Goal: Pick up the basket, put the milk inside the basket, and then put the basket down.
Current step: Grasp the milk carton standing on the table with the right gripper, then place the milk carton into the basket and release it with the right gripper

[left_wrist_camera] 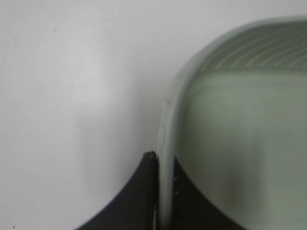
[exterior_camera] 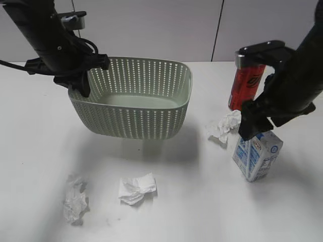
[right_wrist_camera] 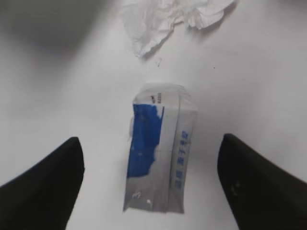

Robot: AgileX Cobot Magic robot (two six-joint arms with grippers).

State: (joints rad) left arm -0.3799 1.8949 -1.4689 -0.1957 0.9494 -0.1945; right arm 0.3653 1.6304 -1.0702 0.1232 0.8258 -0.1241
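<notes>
The pale green perforated basket (exterior_camera: 136, 98) hangs tilted above the table, its left end higher. My left gripper (exterior_camera: 81, 80) is shut on the basket's left rim; in the left wrist view the rim (left_wrist_camera: 165, 158) runs between the two fingers (left_wrist_camera: 163, 191). The white-and-blue milk carton (exterior_camera: 257, 154) stands upright on the table at the right. My right gripper (exterior_camera: 251, 128) is open just above it; in the right wrist view the carton (right_wrist_camera: 158, 151) lies between the spread fingers (right_wrist_camera: 151, 182), which do not touch it.
A red drink can (exterior_camera: 246, 85) stands behind the right gripper. A crumpled tissue (exterior_camera: 224, 123) lies left of the carton and also shows in the right wrist view (right_wrist_camera: 168, 17). Two more tissues (exterior_camera: 136, 187) (exterior_camera: 74, 201) lie at the front left.
</notes>
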